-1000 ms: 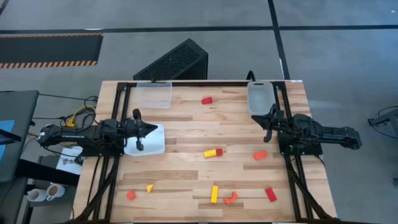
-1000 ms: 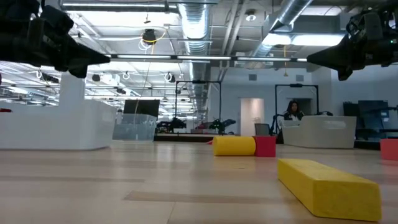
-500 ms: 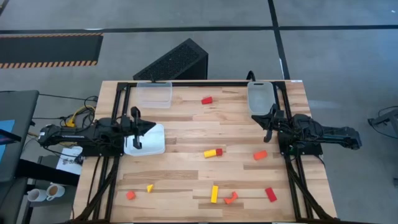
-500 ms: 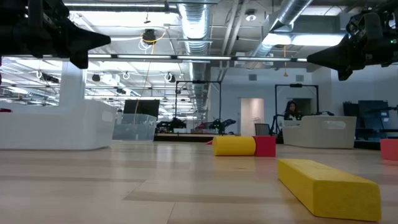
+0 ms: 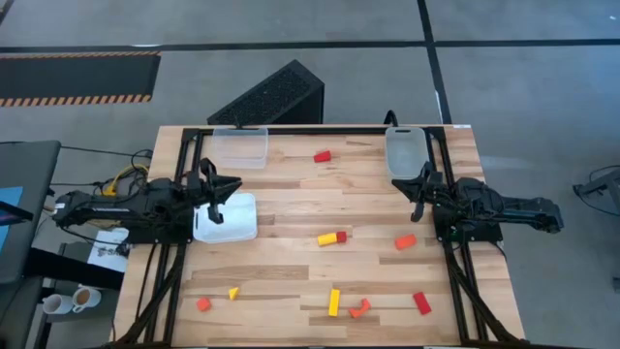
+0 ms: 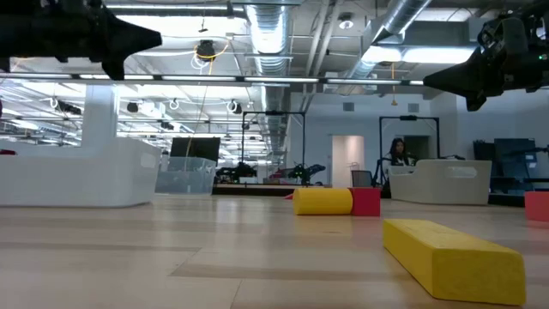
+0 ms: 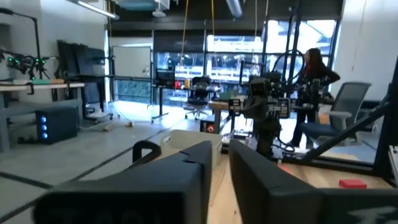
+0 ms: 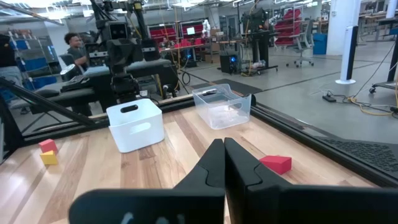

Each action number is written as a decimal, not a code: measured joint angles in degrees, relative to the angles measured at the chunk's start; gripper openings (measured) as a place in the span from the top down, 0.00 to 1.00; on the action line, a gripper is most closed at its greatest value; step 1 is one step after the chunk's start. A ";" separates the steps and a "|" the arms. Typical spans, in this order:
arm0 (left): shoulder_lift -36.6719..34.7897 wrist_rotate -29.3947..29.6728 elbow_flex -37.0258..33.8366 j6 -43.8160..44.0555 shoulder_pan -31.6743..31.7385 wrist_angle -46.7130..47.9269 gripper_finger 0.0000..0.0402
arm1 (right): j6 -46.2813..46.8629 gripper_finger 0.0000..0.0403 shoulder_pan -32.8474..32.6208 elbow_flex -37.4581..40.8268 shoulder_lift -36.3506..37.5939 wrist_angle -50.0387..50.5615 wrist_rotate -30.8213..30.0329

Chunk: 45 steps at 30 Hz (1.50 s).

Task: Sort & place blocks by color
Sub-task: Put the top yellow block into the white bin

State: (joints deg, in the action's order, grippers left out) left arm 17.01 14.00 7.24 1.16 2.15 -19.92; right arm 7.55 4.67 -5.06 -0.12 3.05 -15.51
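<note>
A wooden tabletop [image 5: 291,208] holds a white tray [image 5: 232,218] at centre left, a clear bin [image 5: 240,147] upper left, and an opaque grey bin [image 5: 405,152] upper right.

Red block [image 6: 537,207] cut off at low view's right edge.

You worked on a pale, smooth wooden counter [image 5: 291,208]; the bin [image 5: 239,147] was clear plastic, the tray [image 5: 231,217] matt white plastic.
</note>
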 joint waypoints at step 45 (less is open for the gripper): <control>82.46 -10.69 54.25 7.78 -6.86 28.11 0.15 | 0.02 0.97 -0.02 0.00 0.02 0.01 -0.02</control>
State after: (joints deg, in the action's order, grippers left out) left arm 99.47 3.31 61.50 8.94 -4.71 8.19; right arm 7.57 4.64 -5.06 -0.10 3.05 -15.53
